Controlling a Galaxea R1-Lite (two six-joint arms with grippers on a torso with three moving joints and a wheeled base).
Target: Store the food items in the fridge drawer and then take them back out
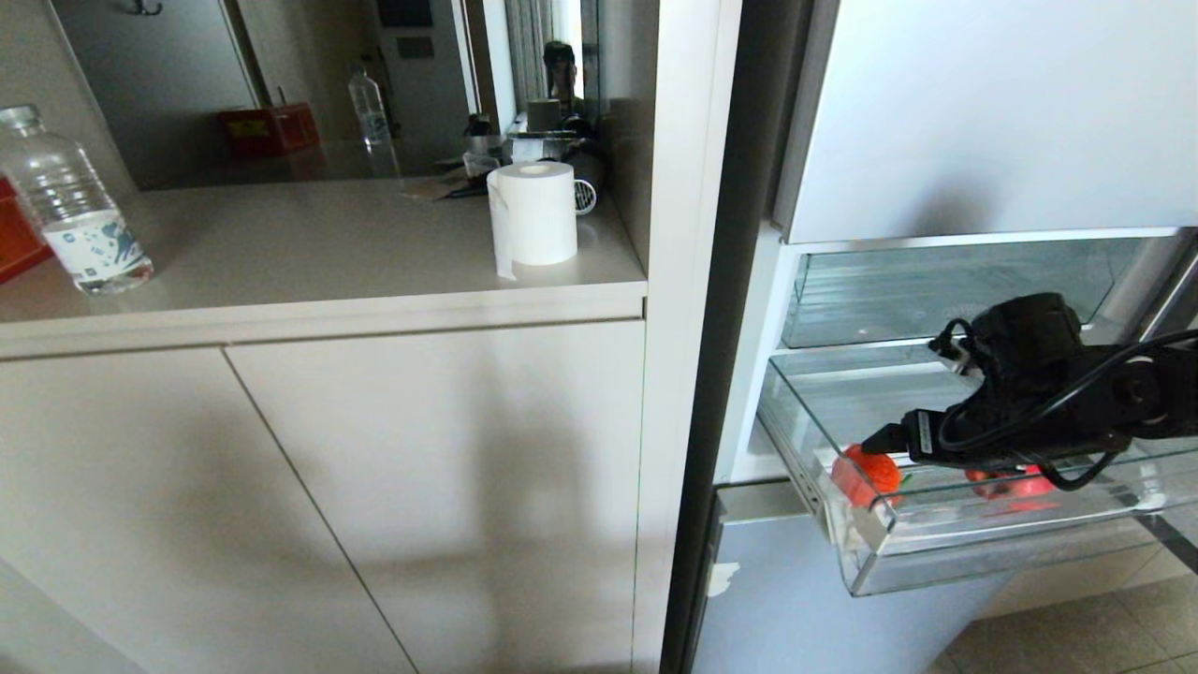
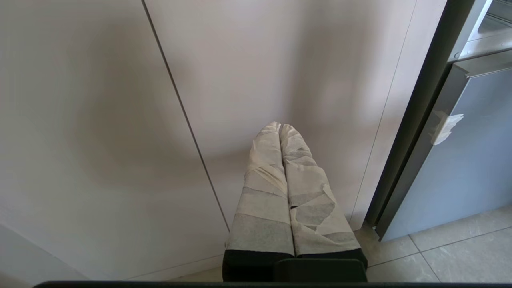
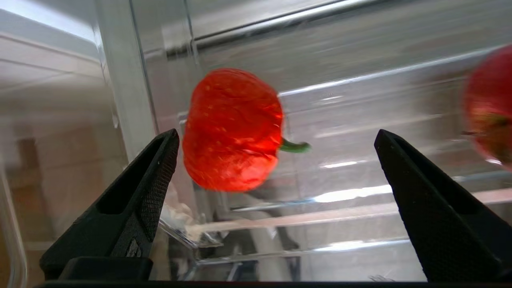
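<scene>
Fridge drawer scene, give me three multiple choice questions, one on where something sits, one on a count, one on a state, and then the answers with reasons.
1. Where does the ribbed orange-red item lie?
A. on the counter beside the paper roll
B. in the clear fridge drawer, near its left end
C. on the floor tiles

2. How many red food items are in the drawer?
A. one
B. two
C. four

3. How does the right end effector stand?
A. open, holding nothing
B. shut on the smoother red item
C. shut on the drawer's front lip

Answers:
1 B: the ribbed orange-red item shows through the wall of the fridge drawer at its left end.
2 B: only it and the smoother red item are inside.
3 A: in the right wrist view the right end effector has its fingers wide apart, with the ribbed item ahead of them and ungripped.
</scene>
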